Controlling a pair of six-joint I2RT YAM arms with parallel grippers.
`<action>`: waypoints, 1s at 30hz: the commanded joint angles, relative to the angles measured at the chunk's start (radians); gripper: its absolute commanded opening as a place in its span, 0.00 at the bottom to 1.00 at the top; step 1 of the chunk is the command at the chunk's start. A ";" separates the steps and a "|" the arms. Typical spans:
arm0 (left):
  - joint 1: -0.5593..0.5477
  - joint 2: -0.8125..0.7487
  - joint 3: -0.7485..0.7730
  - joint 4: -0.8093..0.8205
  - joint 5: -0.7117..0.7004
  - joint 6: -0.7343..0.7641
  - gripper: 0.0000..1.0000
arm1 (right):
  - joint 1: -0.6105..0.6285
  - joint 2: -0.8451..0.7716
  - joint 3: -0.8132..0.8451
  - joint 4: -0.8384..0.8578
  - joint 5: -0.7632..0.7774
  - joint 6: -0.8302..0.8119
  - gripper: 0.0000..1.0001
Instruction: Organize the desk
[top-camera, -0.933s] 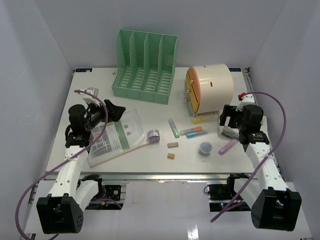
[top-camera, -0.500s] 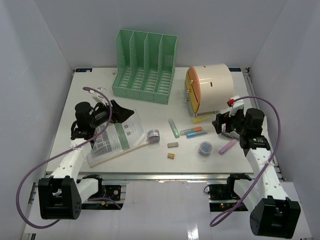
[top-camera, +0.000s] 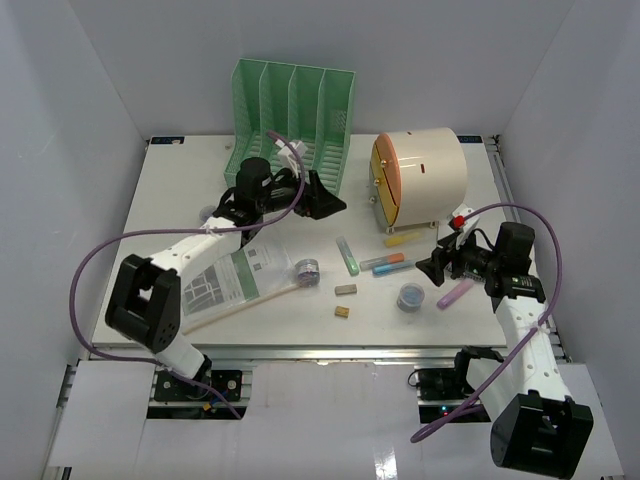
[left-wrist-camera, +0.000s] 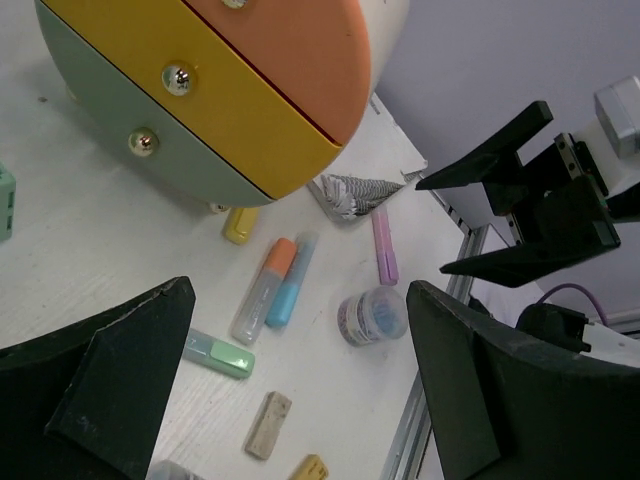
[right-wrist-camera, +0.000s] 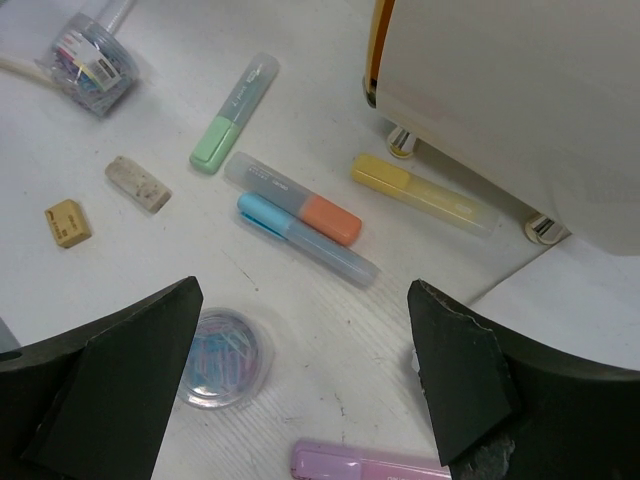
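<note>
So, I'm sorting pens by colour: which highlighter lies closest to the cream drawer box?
The yellow plastic highlighter, lying by the feet of the cream cylindrical drawer box; the green, orange-capped, blue and purple ones lie farther out.

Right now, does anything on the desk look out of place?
Yes. The booklet lies askew at front left, and loose highlighters are scattered before the drawer box, the yellow highlighter beside its feet.

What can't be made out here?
- Drawer box: all views, drawers shut, contents hidden.
- Document sleeve: top view, print too small; left arm covers part.
- Purple highlighter: right wrist view, cut off by bottom edge.
- File rack: top view, left arm hides part of its lower front.
</note>
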 joint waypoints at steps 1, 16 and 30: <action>-0.024 0.148 0.180 0.055 -0.040 -0.011 0.98 | -0.028 -0.008 0.038 0.004 -0.131 0.007 0.90; -0.047 0.542 0.608 0.204 -0.038 -0.351 0.85 | -0.031 -0.025 0.022 0.006 -0.160 -0.030 1.00; -0.073 0.659 0.745 0.134 -0.089 -0.445 0.60 | -0.031 -0.037 0.023 0.009 -0.139 -0.033 1.00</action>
